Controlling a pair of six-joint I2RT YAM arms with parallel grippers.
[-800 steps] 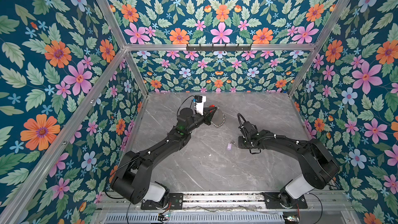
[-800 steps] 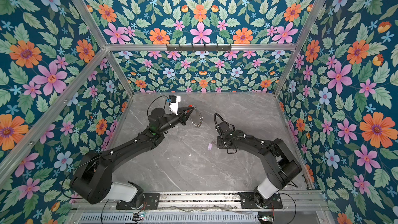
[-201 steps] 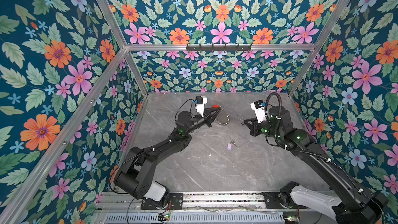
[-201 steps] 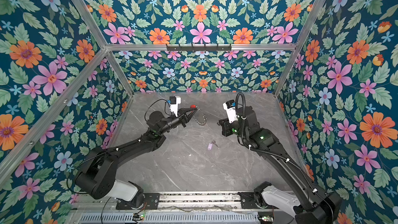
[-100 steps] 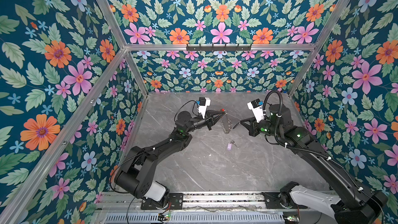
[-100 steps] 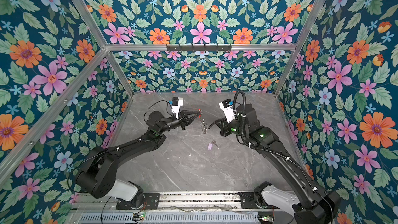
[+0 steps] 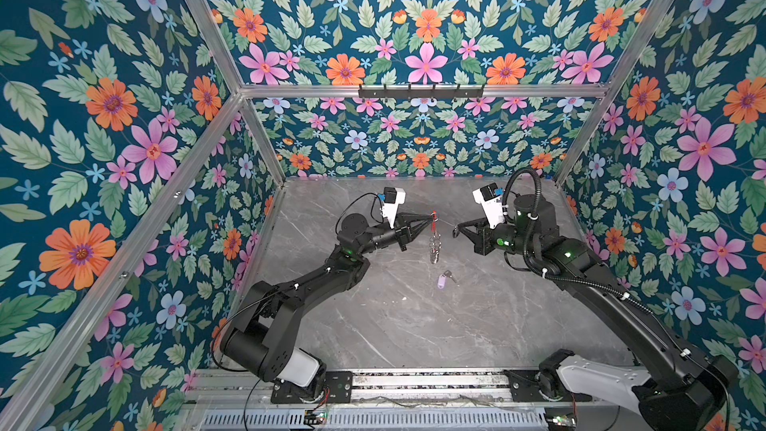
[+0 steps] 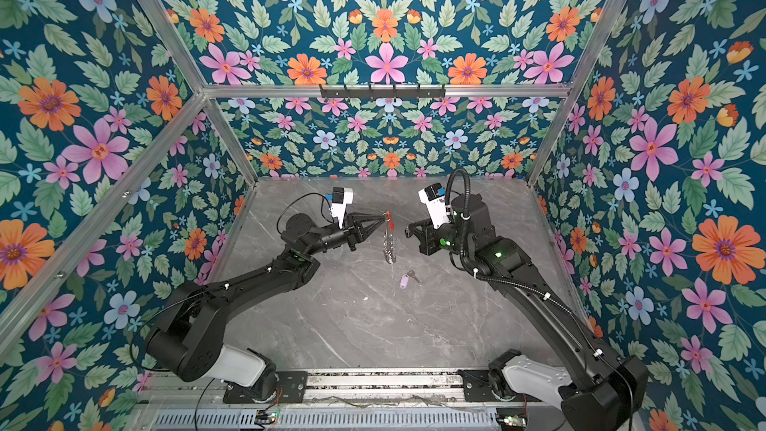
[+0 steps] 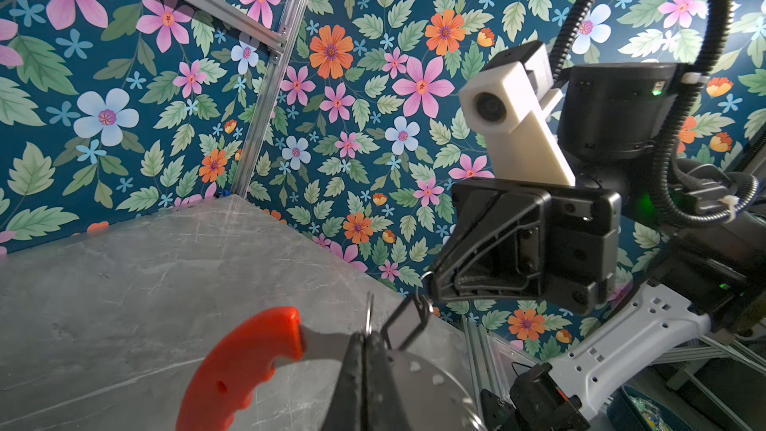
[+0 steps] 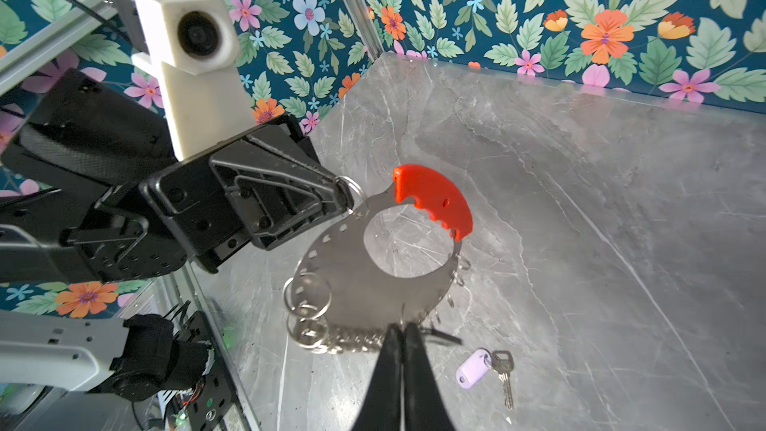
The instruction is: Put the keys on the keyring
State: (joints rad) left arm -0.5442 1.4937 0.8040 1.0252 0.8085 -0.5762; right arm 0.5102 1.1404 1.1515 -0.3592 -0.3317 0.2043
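My left gripper (image 7: pixel 431 221) is shut on a small silver ring of the keyring (image 10: pixel 344 284) and holds it above the marble floor. The keyring's red section (image 10: pixel 431 201) points up and its small silver rings (image 10: pixel 331 337) hang below. In both top views the keyring (image 8: pixel 389 246) hangs edge-on. My right gripper (image 7: pixel 456 232) faces it from the right. It is shut on the small ring of the black-framed tag (image 9: pixel 404 325), which dangles beside the left fingertips (image 9: pixel 375 350). That key's blade is hidden. The lilac-tagged key (image 7: pixel 442 281) lies on the floor below.
Floral walls with aluminium posts close in on three sides. A black hook rail (image 7: pixel 420 91) runs along the back wall. The grey marble floor (image 7: pixel 414 325) stretches toward the arm bases at the front.
The left gripper has turned the keyring, so it now hangs edge-on. The right gripper has picked up the black-framed tag. The lilac-tagged key has stayed put.
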